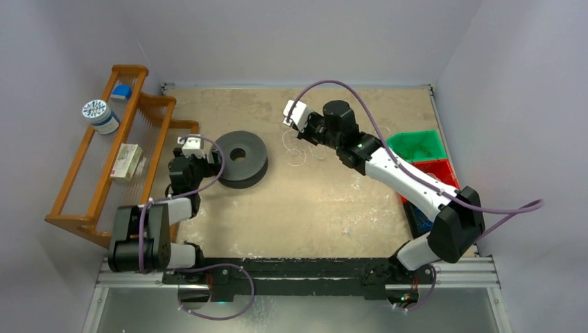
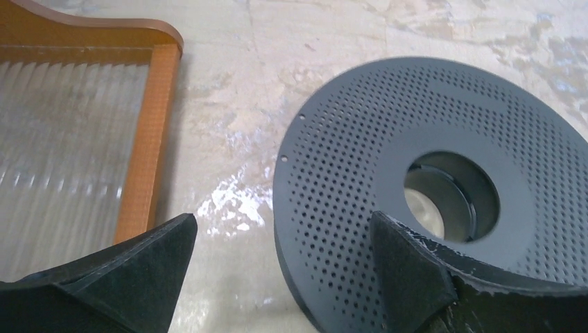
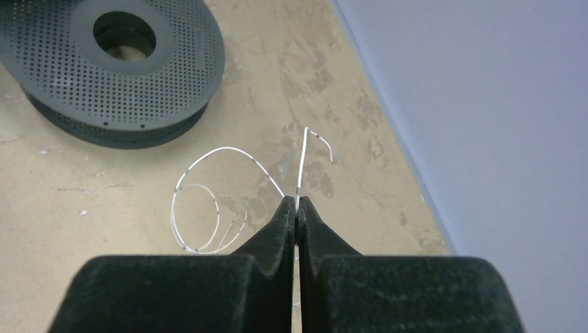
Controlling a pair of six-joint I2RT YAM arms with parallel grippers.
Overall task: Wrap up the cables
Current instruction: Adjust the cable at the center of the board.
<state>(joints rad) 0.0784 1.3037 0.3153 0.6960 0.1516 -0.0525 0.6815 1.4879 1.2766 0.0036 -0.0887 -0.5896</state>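
While left pincer (image 2: 282,220) wide apart over the black spool (image 2: 360,139) rim, right pincer (image 3: 297,202) tight on the cable (image 3: 229,148).

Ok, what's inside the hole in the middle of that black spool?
Inside the spool's hole: a dark inner wall and a patch of table at the bottom. None of the wire lies there. The wall's near side is hidden by the spool's top face.
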